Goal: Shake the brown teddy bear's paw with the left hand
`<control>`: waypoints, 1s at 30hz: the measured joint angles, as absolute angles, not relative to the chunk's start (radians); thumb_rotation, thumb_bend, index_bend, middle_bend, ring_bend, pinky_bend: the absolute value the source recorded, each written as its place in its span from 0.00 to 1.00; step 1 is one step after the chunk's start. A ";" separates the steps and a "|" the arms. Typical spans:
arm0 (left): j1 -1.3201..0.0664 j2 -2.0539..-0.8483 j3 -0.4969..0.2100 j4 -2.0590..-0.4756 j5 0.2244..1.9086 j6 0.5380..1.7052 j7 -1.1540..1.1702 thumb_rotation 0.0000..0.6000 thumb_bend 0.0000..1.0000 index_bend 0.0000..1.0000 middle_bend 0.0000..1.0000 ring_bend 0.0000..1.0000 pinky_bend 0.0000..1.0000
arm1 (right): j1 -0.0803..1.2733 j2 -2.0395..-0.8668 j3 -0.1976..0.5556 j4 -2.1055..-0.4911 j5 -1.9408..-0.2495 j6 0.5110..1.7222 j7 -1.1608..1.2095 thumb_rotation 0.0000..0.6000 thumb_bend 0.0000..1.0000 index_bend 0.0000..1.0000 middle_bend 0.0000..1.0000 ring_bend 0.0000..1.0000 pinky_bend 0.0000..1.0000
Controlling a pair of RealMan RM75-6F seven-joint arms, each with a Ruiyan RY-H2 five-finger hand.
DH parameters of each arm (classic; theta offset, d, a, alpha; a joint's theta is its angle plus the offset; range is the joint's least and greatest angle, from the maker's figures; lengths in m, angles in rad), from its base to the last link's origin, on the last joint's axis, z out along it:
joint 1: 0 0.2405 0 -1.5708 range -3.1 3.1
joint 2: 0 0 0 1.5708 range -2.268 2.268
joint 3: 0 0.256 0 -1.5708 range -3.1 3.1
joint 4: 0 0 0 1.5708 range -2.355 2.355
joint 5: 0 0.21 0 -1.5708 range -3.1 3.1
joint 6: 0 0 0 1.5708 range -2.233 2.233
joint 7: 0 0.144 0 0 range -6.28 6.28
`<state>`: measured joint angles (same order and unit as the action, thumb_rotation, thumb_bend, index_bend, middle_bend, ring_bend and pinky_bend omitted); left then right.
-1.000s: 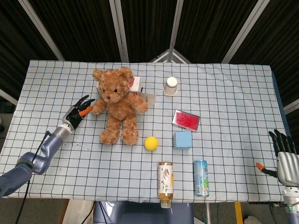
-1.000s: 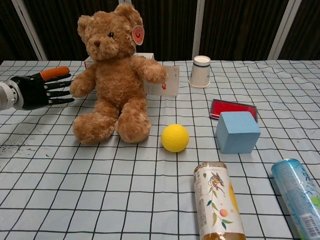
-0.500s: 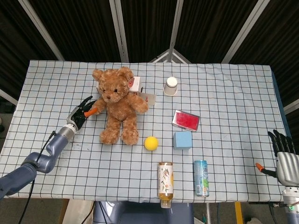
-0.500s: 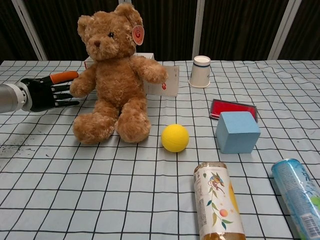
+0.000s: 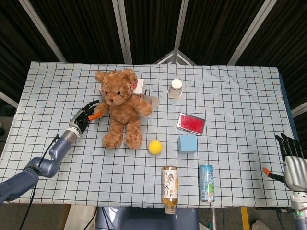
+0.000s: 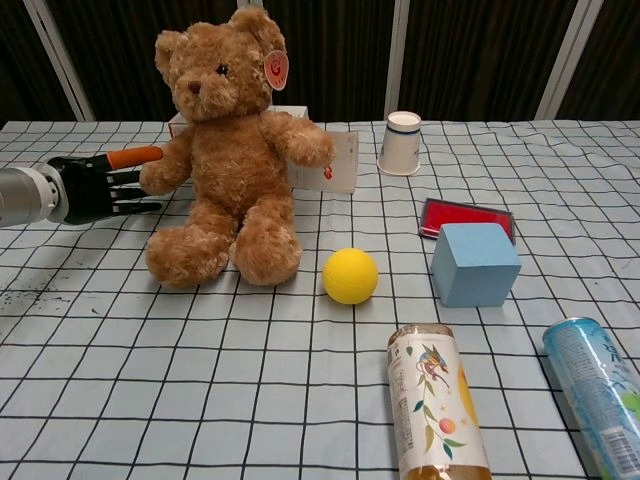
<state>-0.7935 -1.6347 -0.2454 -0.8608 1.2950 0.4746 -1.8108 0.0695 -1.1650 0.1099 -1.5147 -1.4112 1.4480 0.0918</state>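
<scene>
The brown teddy bear point(image 5: 121, 109) point(image 6: 225, 150) sits upright at the back left of the checked table, a round tag on its ear. Its outstretched paw point(image 5: 100, 112) point(image 6: 162, 174) points at my left hand point(image 5: 85, 118) point(image 6: 92, 187). That hand lies side-on above the cloth, fingers apart, and holds nothing. Its orange thumb tip reaches the top of the paw and its dark fingers point(image 6: 133, 200) stretch below it, so the paw's tip sits at the mouth of the hand. My right hand point(image 5: 292, 162) hangs off the table's front right corner, fingers spread and empty.
Behind the bear stand a white box point(image 5: 139, 86) and a card point(image 6: 338, 162). A paper cup point(image 5: 176, 88), red flat case point(image 5: 191, 123), blue cube point(image 5: 187, 143), yellow ball point(image 5: 155, 146), lying bottle point(image 5: 169, 188) and lying can point(image 5: 206, 182) fill the middle and front.
My left hand has moved rightward above the cloth until its thumb tip meets the bear's paw. The bear and my right hand have stayed put.
</scene>
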 measured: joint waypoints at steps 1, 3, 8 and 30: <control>-0.793 -1.636 -0.247 -0.861 1.293 0.473 -1.807 1.00 0.38 0.20 0.27 0.00 0.00 | 0.070 -1.165 0.110 -1.515 -1.411 1.447 0.092 1.00 0.13 0.05 0.02 0.00 0.00; -0.793 -1.639 -0.251 -0.859 1.289 0.468 -1.797 1.00 0.42 0.20 0.27 0.00 0.00 | 0.070 -1.165 0.109 -1.515 -1.411 1.446 0.091 1.00 0.13 0.05 0.02 0.00 0.00; -0.791 -1.650 -0.266 -0.852 1.272 0.453 -1.755 1.00 0.48 0.21 0.28 0.00 0.00 | 0.071 -1.164 0.109 -1.516 -1.410 1.443 0.090 1.00 0.13 0.05 0.02 0.00 0.00; -0.786 -1.681 -0.349 -0.846 1.189 0.377 -1.528 1.00 0.59 0.25 0.35 0.01 0.00 | 0.068 -1.157 0.109 -1.528 -1.404 1.444 0.092 1.00 0.13 0.05 0.02 0.00 0.00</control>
